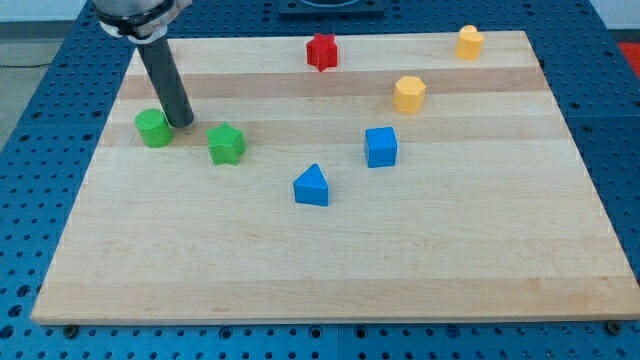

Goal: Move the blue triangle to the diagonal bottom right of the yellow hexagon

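The blue triangle [312, 187] lies near the middle of the wooden board. The yellow hexagon [409, 93] sits up and to the right of it, in the board's upper right part. My tip [184, 122] is far to the left of both, touching or just beside the right side of a green round block [153, 128]. The dark rod rises from there to the view's top left.
A green star-like block [227, 144] lies just right of my tip. A blue cube [381, 147] sits between the triangle and the hexagon. A red star-like block [322, 52] and a second yellow block [470, 42] lie near the board's [330, 290] top edge.
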You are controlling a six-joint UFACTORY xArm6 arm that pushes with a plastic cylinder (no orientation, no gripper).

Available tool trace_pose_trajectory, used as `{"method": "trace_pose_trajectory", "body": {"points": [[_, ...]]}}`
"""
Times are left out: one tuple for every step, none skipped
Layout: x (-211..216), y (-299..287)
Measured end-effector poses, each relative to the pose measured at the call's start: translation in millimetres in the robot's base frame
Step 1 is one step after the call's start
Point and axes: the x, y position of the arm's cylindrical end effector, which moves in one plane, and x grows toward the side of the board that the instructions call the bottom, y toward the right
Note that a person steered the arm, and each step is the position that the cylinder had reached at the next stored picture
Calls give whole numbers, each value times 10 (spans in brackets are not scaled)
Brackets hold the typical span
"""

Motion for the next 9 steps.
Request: {"method": "trace_pose_trajectory", "body": {"points": [[52,7],[61,-120],[61,-250],[51,-48],[24,616],[33,1206],[208,1538],[441,1873],[587,2208]]}}
